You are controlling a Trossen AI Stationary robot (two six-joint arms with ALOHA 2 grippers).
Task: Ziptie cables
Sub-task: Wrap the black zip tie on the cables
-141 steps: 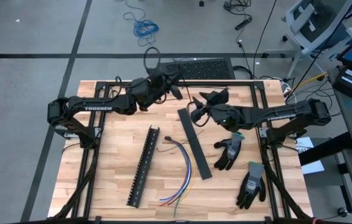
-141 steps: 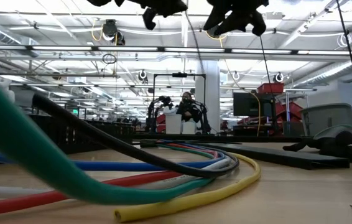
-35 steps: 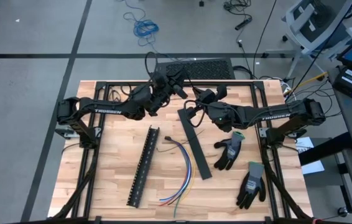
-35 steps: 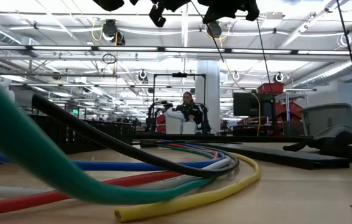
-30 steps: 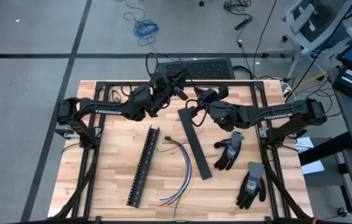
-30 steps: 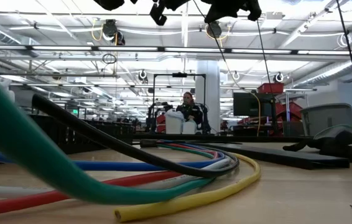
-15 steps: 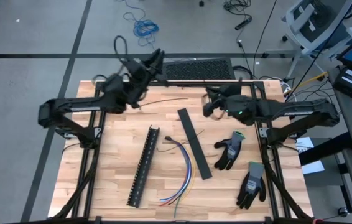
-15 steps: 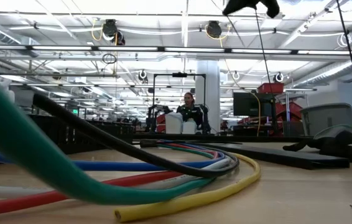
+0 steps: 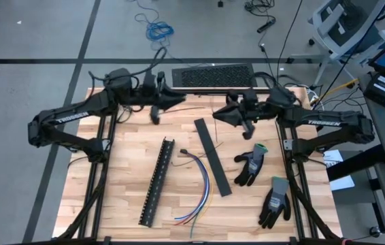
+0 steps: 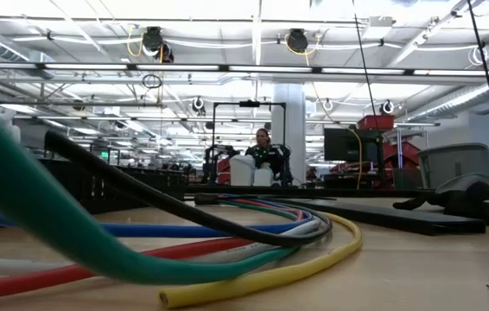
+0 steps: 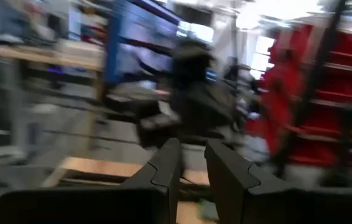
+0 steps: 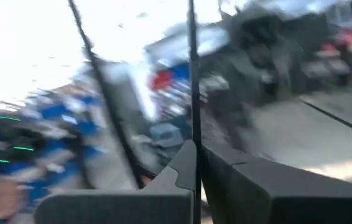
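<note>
Looking down on a wooden worktop (image 9: 111,204), the cables (image 9: 203,184) lie loose in a curved bundle between a black slotted strip (image 9: 157,182) and a flat black strip (image 9: 213,157) – no tie is around them, so by the look of it the ziptying is all still to do. Both arms hang above the back edge. The left end effector (image 9: 167,99) has its fingers narrowly parted with nothing seen between them. The right end effector (image 9: 221,114) has its fingers pressed together; a thin dark strand (image 9: 187,108) lines up with the seam, though whether it is gripped is unclear. A second ago the two end effectors sat close together mid-worktop – now they have drawn apart, while the cables have not moved.
</note>
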